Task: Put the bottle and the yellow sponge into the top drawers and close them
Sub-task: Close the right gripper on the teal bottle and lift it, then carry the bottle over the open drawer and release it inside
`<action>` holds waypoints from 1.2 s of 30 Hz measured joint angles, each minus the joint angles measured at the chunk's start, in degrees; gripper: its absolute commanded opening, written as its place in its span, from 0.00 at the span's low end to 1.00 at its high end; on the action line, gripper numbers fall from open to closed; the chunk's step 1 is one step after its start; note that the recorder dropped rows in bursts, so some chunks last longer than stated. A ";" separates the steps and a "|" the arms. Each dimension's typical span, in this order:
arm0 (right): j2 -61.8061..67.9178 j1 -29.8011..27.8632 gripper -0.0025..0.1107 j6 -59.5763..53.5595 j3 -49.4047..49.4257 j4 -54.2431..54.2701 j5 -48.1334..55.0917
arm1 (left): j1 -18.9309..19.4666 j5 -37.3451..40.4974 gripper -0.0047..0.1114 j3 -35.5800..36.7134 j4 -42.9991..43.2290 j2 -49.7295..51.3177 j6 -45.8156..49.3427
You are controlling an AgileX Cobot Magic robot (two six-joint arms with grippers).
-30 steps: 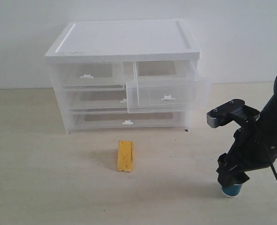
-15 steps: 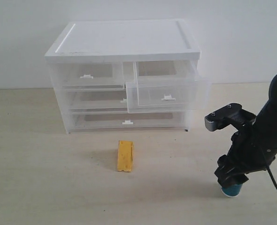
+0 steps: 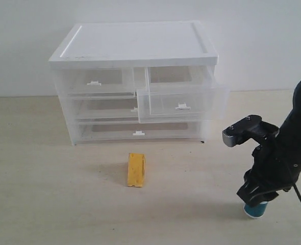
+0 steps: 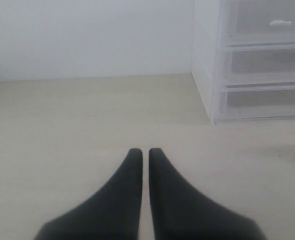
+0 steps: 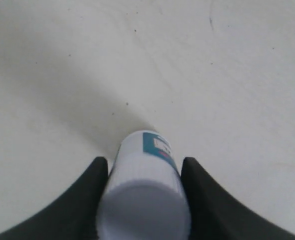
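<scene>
The right end effector pinches the bottle
It stands upright on the surface, front-right of the cabinet; the left end effector is pressed together.

Plain white wall, unmarked. Pale beige wood-grain tabletop, matte. White-topped translucent cabinet standing near wall. Soft even light, faint shadows.

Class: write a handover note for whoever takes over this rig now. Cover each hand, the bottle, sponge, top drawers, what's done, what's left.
Left hand: shut, empty, above the table.
Right hand: shut on the bottle, which stands on the table.
Yellow sponge: on the table before the cabinet, untouched.
Done: right top drawer pulled open; left top drawer closed.
Left: stow both items, open left drawer if needed, shut drawers.
</scene>
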 measured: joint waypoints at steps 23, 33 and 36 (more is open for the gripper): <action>-22.51 -2.11 0.02 -54.08 -2.19 28.44 15.87 | 0.00 0.00 0.08 0.00 0.00 0.00 0.00; -17.14 -10.52 0.02 -81.36 -8.02 64.43 20.56 | 0.00 0.00 0.08 0.00 0.00 0.00 0.00; -10.97 -10.66 0.02 -86.64 -9.26 74.50 20.43 | 0.00 0.00 0.08 0.00 0.00 0.00 0.00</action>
